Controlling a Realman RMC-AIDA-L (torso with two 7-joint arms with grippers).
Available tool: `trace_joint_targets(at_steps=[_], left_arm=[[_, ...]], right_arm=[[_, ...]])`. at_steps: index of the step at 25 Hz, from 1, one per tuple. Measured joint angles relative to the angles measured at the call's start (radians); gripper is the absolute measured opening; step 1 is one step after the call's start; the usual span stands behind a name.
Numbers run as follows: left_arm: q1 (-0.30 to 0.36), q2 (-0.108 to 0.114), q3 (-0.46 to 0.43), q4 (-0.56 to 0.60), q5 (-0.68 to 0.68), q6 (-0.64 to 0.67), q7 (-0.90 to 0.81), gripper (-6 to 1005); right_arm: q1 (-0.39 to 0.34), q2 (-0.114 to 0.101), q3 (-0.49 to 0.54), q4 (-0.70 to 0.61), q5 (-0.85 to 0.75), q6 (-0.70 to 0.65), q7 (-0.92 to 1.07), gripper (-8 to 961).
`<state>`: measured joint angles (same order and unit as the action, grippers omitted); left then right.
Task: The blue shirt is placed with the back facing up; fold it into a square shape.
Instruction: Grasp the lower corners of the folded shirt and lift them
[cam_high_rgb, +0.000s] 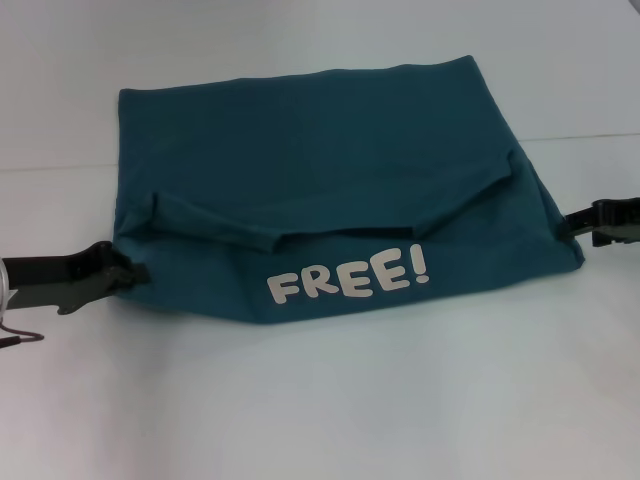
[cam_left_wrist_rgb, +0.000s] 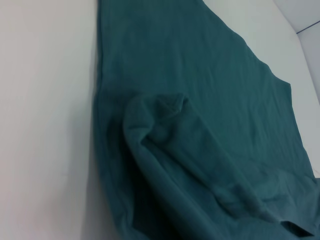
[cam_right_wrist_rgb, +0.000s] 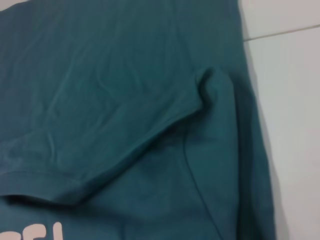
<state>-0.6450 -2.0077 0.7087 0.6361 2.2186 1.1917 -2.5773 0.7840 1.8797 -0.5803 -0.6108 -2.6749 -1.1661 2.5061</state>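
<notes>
The blue shirt (cam_high_rgb: 320, 150) lies on the white table, its near part folded over so a band with white "FREE!" lettering (cam_high_rgb: 350, 278) faces up. Sleeve edges form a ridge across the middle. My left gripper (cam_high_rgb: 135, 273) rests at the shirt's near left corner, touching the cloth. At the right edge, my right gripper (cam_high_rgb: 572, 226) meets the fabric. The left wrist view shows the shirt (cam_left_wrist_rgb: 200, 100) with a bunched fold (cam_left_wrist_rgb: 170, 107). In the right wrist view the shirt (cam_right_wrist_rgb: 125, 75) shows a hem fold and part of the lettering (cam_right_wrist_rgb: 35, 235).
The white table (cam_high_rgb: 320, 400) stretches all around the shirt, with a faint seam line (cam_high_rgb: 580, 137) at the far right. A thin cable (cam_high_rgb: 20, 335) hangs by the left arm.
</notes>
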Motion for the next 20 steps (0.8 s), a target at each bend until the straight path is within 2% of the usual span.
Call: trace_joint_targets(at_steps=[9, 20], left_arm=[[0.003, -0.009, 0.0, 0.001, -0.001, -0.011, 0.0, 8], [0.008, -0.01, 0.0, 0.001, -0.001, -0.013, 0.0, 7]], right_arm=[[0.002, 0.041, -0.027, 0.013, -0.003, 0.074, 0.0, 492], [0.014, 0.051, -0.058, 0.065, -0.003, 0.137, 0.001, 479]])
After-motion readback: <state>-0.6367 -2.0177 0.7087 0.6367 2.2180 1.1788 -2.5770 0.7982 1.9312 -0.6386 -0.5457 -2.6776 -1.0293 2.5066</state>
